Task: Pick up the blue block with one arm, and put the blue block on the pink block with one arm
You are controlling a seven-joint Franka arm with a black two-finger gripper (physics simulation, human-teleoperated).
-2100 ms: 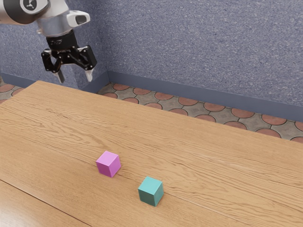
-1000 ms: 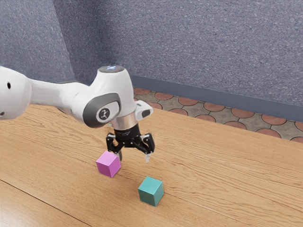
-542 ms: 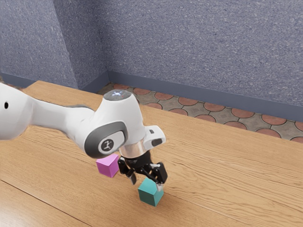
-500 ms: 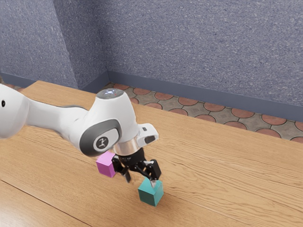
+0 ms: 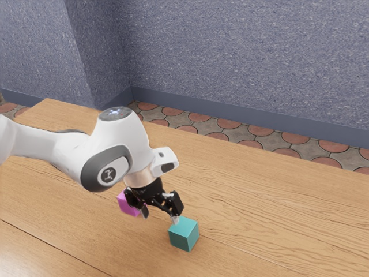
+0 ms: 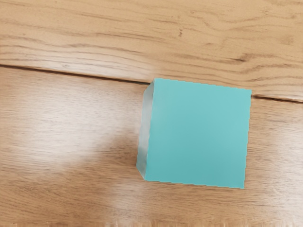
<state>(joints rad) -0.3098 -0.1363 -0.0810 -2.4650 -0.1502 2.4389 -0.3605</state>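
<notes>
Wood-grained and pale brown, the surface (image 5: 271, 190) is carrying the blue block (image 5: 184, 234), a teal-coloured cube sitting flat near the front of the exterior view with one corner turned toward the camera. In the wrist view the same block (image 6: 196, 132) is lying right under the hand, showing its top face and one paler side face, and a dark seam (image 6: 71, 71) between the boards is running up against one of its edges.

Just above it, the black hand (image 5: 159, 214) is hanging low over the surface with its fingers spread apart and gripping nothing. One fingertip (image 5: 174, 220) is hovering at the block's upper corner on the exterior view's left side, and it cannot be told whether it is touching. The other finger (image 5: 144, 212) is pointing down near the pink block (image 5: 123, 203).

That pink block is resting on the surface to the exterior view's left of the blue one, apart from it, and the hand and wrist are covering most of it, so only a small magenta part is showing.

The white arm (image 5: 63, 147) is reaching in from the exterior view's left, bending down over the blocks, with a grey cap (image 5: 106, 171) on its nearest joint facing the camera.

Beyond the far edge of the surface, a floor of rounded terracotta tiles (image 5: 259, 135) is showing, a dark skirting strip (image 5: 242, 115) is running along its back, and speckled blue-grey walls (image 5: 230, 52) are meeting in a corner toward the exterior view's left.
</notes>
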